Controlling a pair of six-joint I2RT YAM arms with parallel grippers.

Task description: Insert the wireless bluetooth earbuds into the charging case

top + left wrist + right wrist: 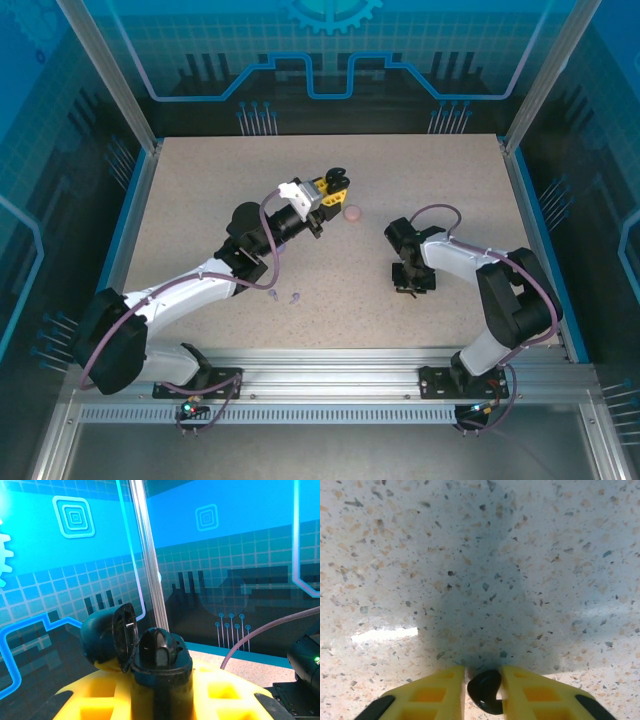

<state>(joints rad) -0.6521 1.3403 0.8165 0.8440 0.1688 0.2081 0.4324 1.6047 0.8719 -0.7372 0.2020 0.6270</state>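
Observation:
My left gripper (330,188) is raised over the table's middle and shut on a black charging case (161,656). The case's lid (119,636) is swung open to the left. Yellow fingers (225,690) clamp the case's body from both sides. Something glossy and black sits in its cavity. My right gripper (408,285) points down at the tabletop on the right. A black earbud (487,690) lies between its yellow fingers (435,695), which are still partly open. Two lilac earbuds (284,297) lie on the table near the left arm.
A pink round case (352,212) rests on the table just right of the left gripper. The speckled tabletop (200,200) is bordered by blue walls with metal posts. The right arm's cable (270,630) crosses the left wrist view.

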